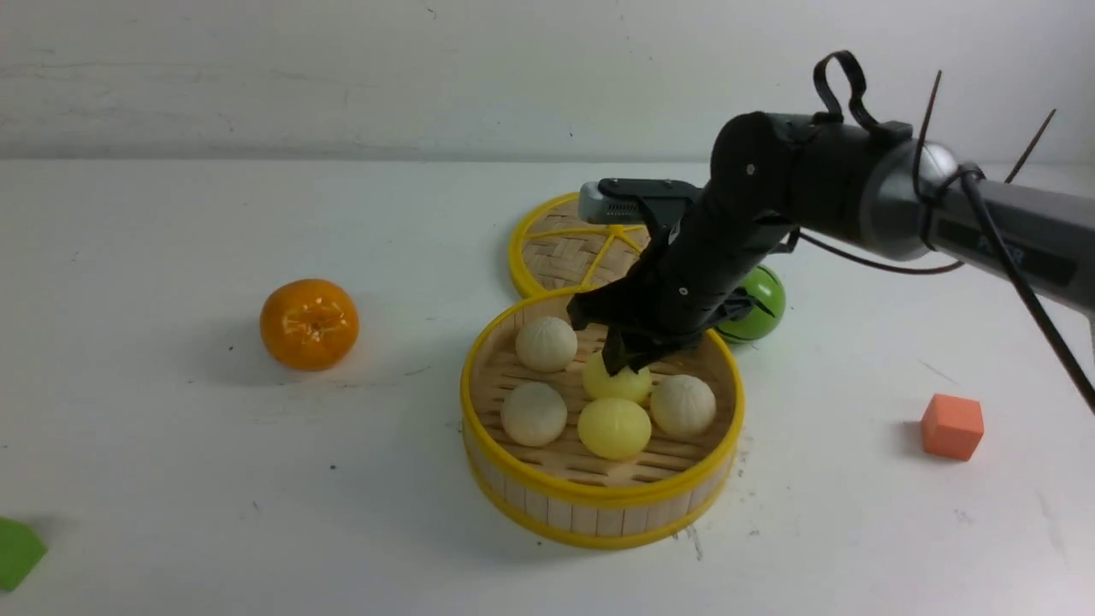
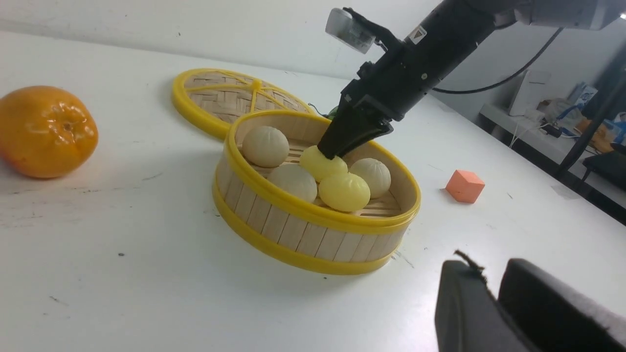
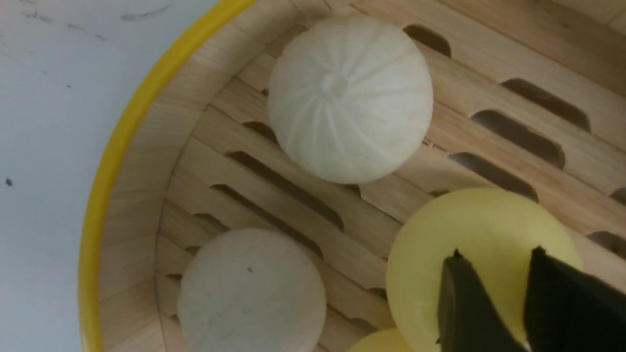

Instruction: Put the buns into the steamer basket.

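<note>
1. White tabletop (image 1: 299, 496), w/ small dark specks, scratches & faint scuffs; plain pale wall (image 1: 385, 77) behind.
2. Beyond tabletop, L wrist cam shows a grey shelf (image 2: 511, 122) w/ a white box (image 2: 530, 93), cables, bags & misc. clutter, partly blurred.
3. Steamer basket (image 1: 599, 518) approx. mid-tabletop; woven lid (image 1: 560, 257) flat just behind.
4. All 5 buns in basket, on slatted floor: 3 cream (image 1: 546, 344) (image 1: 534, 414) (image 1: 683, 406), 2 yellow (image 1: 614, 429) (image 3: 479, 225).
5. R claw (image 3: 494, 264) reaches into basket at rear yellow bun; tips apart, bun visible btwn them.
6. L claw (image 2: 491, 274): tips slightly apart, nothing seen btwn.
7. Orange fruit (image 1: 310, 325) well left of basket; green block (image 1: 17, 553) at near-left edge of view, part cut off.
8. Green striped ball (image 1: 757, 308) behind basket, R side, part hidden by R arm (image 1: 770, 180); red-orange block (image 1: 952, 426) farther R.
</note>
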Action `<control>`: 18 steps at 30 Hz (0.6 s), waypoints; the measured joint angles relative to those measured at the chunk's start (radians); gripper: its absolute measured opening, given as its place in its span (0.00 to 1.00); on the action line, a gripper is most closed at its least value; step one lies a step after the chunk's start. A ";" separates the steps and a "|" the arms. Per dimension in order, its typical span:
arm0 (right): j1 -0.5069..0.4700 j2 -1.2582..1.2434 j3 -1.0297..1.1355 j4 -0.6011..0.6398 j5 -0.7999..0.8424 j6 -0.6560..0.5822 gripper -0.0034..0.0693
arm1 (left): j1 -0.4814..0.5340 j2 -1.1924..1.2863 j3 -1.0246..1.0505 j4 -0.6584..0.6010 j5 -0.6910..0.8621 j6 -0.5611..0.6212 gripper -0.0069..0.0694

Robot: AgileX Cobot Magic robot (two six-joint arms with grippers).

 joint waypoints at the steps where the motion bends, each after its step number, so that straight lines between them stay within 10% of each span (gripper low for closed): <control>1: -0.001 -0.002 -0.001 0.012 -0.005 0.000 0.45 | 0.000 0.000 0.000 0.000 0.000 0.000 0.23; 9: 0.000 -0.165 -0.018 0.014 0.166 0.022 0.82 | 0.000 0.000 0.000 0.000 0.000 0.000 0.23; 18: 0.109 -0.576 0.185 -0.230 0.327 0.215 0.36 | 0.000 0.000 0.000 0.000 0.000 0.000 0.23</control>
